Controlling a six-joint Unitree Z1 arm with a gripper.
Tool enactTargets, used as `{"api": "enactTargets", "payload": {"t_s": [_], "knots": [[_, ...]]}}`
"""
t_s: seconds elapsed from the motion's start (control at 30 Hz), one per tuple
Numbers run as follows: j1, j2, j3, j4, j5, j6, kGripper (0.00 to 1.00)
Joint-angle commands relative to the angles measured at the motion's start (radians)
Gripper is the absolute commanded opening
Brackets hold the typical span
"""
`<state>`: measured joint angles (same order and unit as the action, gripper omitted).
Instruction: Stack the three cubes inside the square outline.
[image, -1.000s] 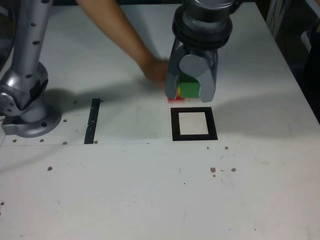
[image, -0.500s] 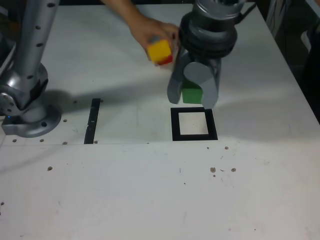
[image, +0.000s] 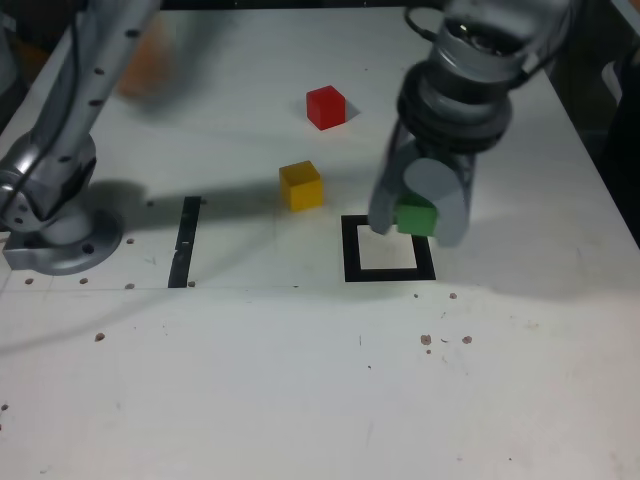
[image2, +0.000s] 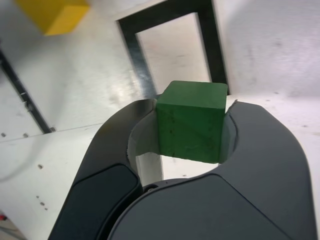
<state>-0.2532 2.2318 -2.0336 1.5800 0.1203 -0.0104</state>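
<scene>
The small solid green cube (image2: 191, 122) is clamped between the fingers of my grey metal gripper (image: 421, 213), held above the black square frame with the white centre (image: 350, 250), near its far right corner in the exterior view, and being equal-sided it shows me no long axis. In the exterior view's left direction from the frame, the yellow cube (image: 301, 186) sits near it on the white table (image: 230, 380), with the red cube (image: 326, 107) beyond and the narrow black strip (image: 185, 242) farther left; bare tabletop lies on the frame's near side.
</scene>
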Motion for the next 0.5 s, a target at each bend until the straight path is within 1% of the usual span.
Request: {"api": "enactTargets", "payload": {"t_s": [0.0, 0.07, 0.27, 0.33, 0.4, 0.47], "knots": [[0.001, 0.017, -0.023, 0.006, 0.000, 0.009, 0.22], [0.001, 0.036, -0.047, 0.005, 0.005, 0.017, 0.22], [0.001, 0.087, -0.090, 0.003, 0.037, 0.026, 0.22], [0.003, 0.102, -0.097, 0.003, 0.043, 0.029, 0.23], [0.005, 0.115, -0.102, 0.003, 0.044, 0.032, 0.25], [0.009, 0.123, -0.104, 0.003, 0.042, 0.037, 0.31]]}}
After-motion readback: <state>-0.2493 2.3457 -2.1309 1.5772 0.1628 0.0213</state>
